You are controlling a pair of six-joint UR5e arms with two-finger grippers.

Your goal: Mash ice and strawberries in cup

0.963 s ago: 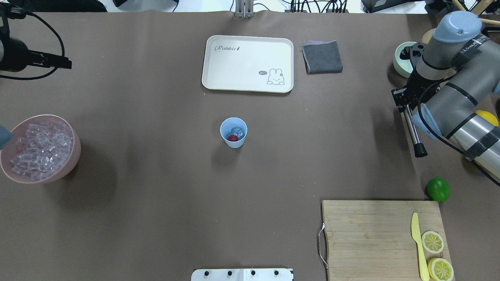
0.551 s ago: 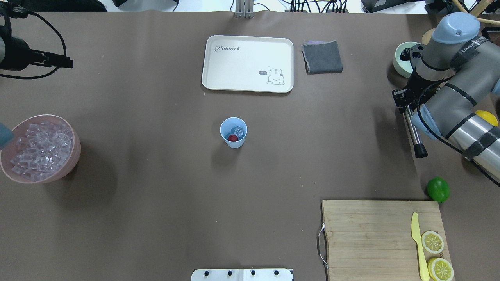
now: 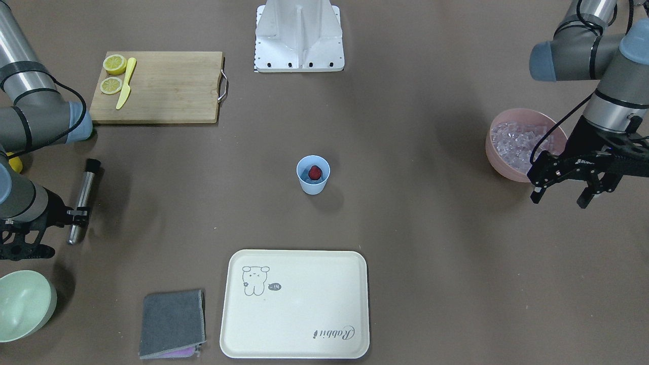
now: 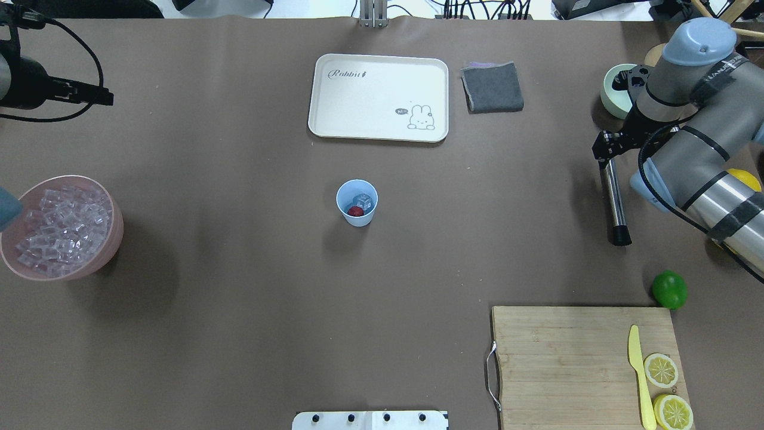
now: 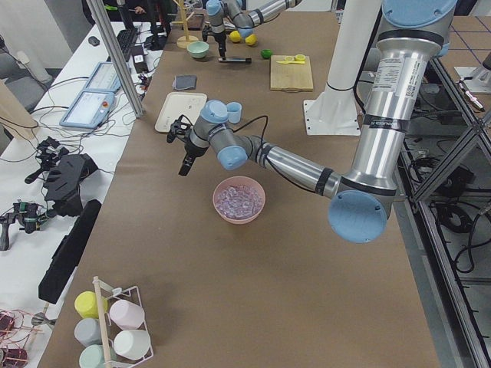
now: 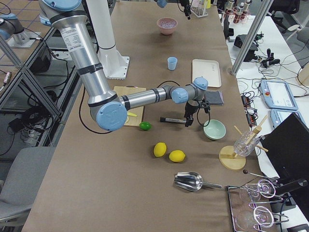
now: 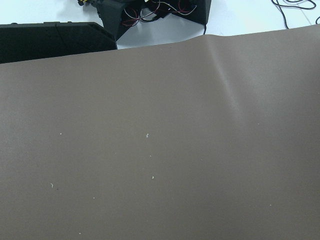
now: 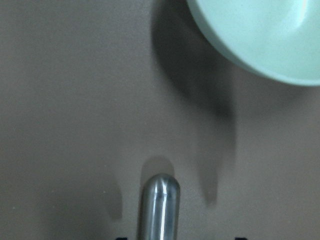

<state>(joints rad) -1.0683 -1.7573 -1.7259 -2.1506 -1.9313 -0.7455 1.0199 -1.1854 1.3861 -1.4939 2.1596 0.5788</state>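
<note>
The light-blue cup (image 4: 347,197) stands upright mid-table, also in the front view (image 3: 305,185). Inside it lie a red strawberry (image 4: 356,211) and a clear ice cube (image 4: 363,201). More ice fills the pink bowl (image 4: 117,230) at the left. My right gripper (image 4: 604,150) is opening around one end of a steel muddler with a black tip (image 4: 613,200), lying on the table, far right of the cup. The right wrist view shows the muddler's steel end (image 8: 160,202). My left gripper (image 3: 559,200) is open and empty, beyond the pink bowl (image 3: 499,162).
A cream tray (image 4: 378,97) and a grey cloth (image 4: 492,86) lie at the back. A pale green bowl (image 4: 612,89) sits behind the right gripper. A lime (image 4: 669,289), a lemon (image 4: 743,178) and a cutting board (image 4: 567,358) with lemon halves and a yellow knife are at the right.
My right gripper has opened wider around the muddler, and its black tip has swung left toward the table's middle. The left arm and the cup have hardly moved.
</note>
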